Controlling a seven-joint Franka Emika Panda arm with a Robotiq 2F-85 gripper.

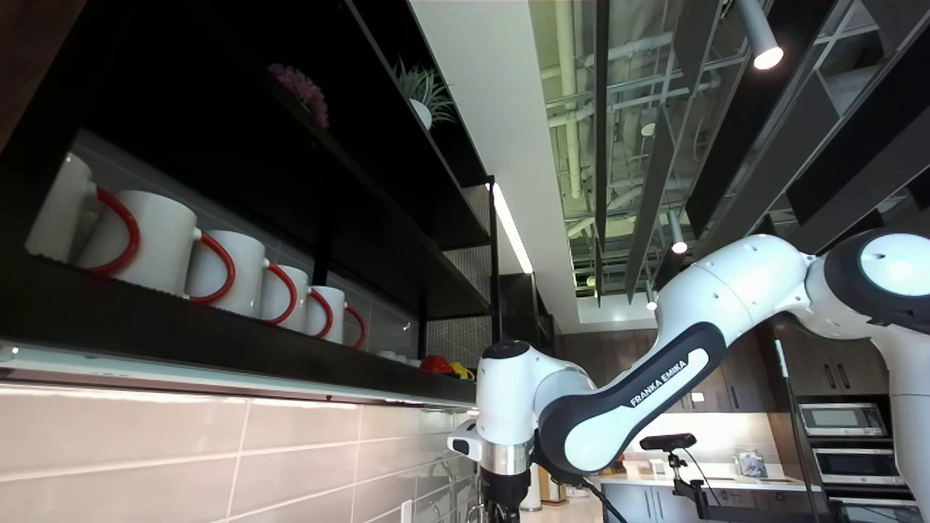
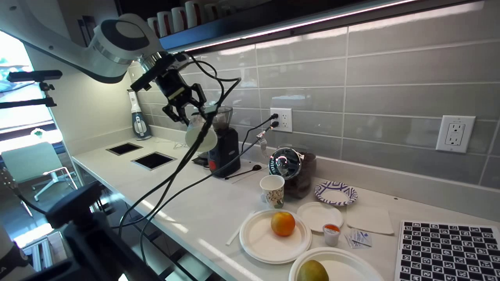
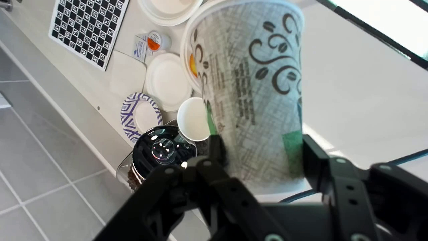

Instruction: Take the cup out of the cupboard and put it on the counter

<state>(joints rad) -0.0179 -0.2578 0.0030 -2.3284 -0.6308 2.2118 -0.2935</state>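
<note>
Cup (image 3: 250, 90) held in end effector (image 3: 264, 154), jaws partly parted, gripping sides near base.

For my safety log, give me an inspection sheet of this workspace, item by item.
Surface: glossy white counter, partly covered.
Job's things: pale paper cup printed with dark swirls, in the air, tipped; near-black open-fronted cupboard holding white mugs with red handles.
Clutter: orange-coloured fruit on a round white plate; second printed paper cup; black grinder with clear hopper; black-and-white checkered board.
Gripper: black two-fingered gripper, holding the cup near its narrow end.
Cables: black cables crossing in front of the cup in an exterior view; black plugs in a white wall outlet.
Surroundings: grey rectangular wall tiles.
</note>
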